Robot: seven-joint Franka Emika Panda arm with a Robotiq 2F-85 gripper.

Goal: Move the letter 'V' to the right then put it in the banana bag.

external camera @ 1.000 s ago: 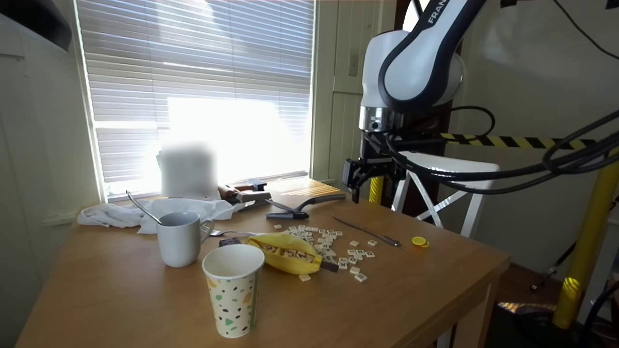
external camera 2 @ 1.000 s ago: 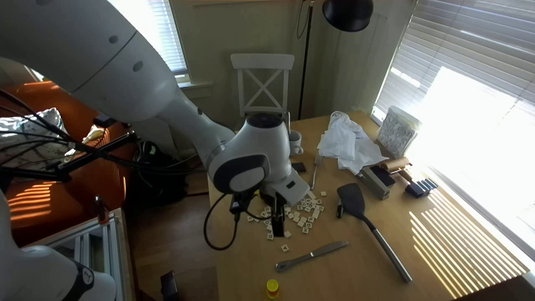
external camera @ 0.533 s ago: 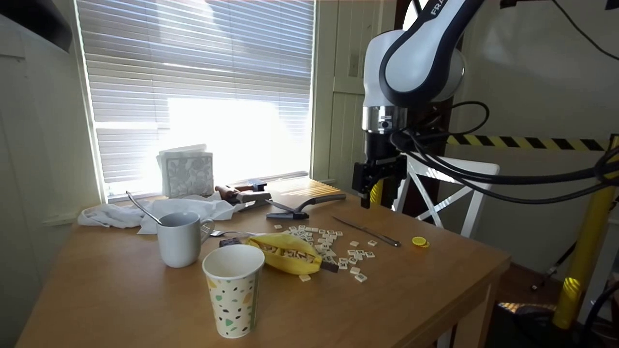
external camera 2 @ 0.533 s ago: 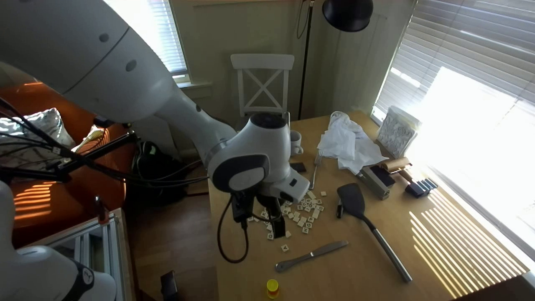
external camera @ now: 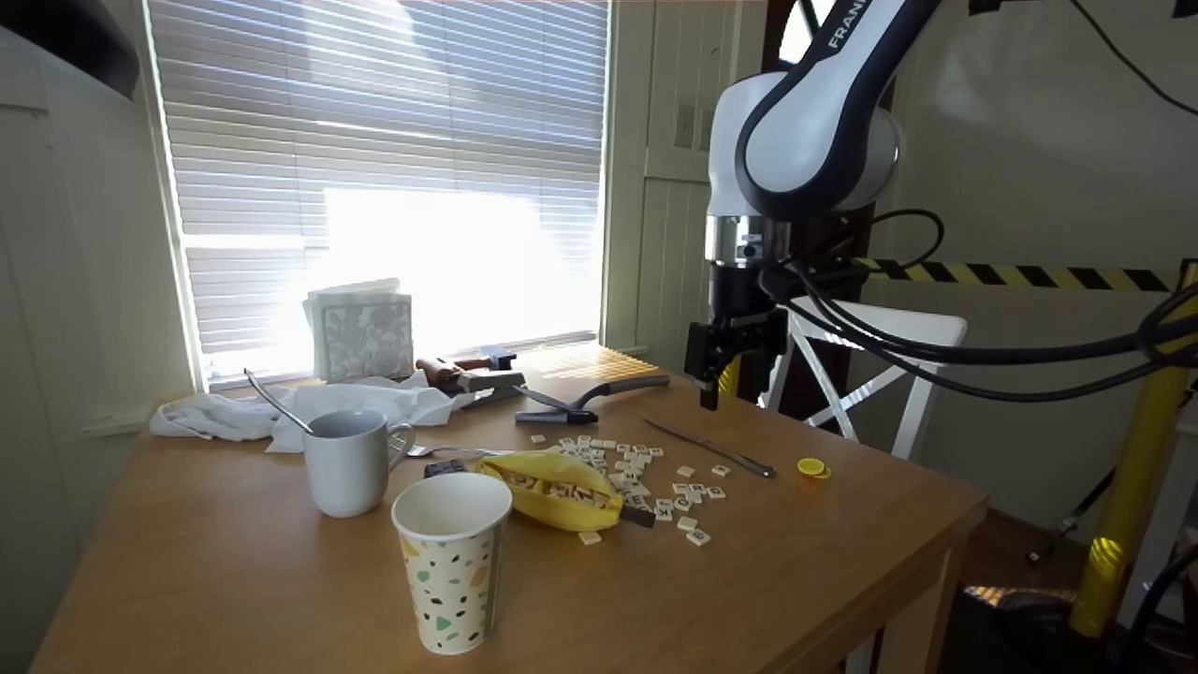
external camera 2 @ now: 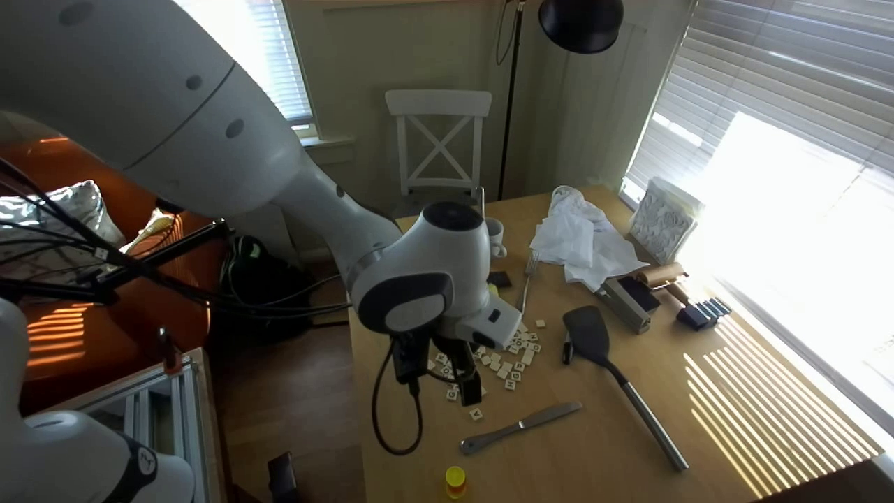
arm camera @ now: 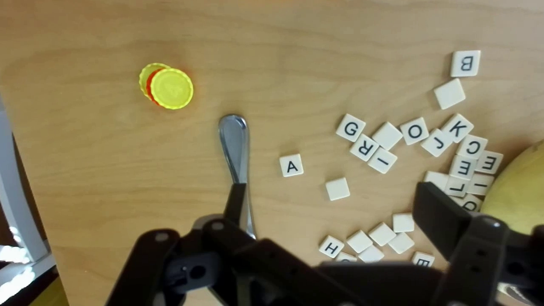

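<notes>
Clearly, my claw [arm camera: 332, 199] hangs spread above the table [external camera: 655, 608], the banana bag [external camera: 554, 516] far from the sun-striped corner [external camera 2: 803, 447].

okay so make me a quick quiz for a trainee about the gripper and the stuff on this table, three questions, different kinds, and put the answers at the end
1. In the wrist view, which letter tile lies nearest the knife?

2. True or false: in the wrist view, the gripper is open.

3. Pick one. In an exterior view, the mouth of the banana bag is:
a) closed
b) open, with small pieces showing inside
c) pressed down on the table

Key:
1. The A tile.
2. True; its jaws stand apart.
3. b
</notes>
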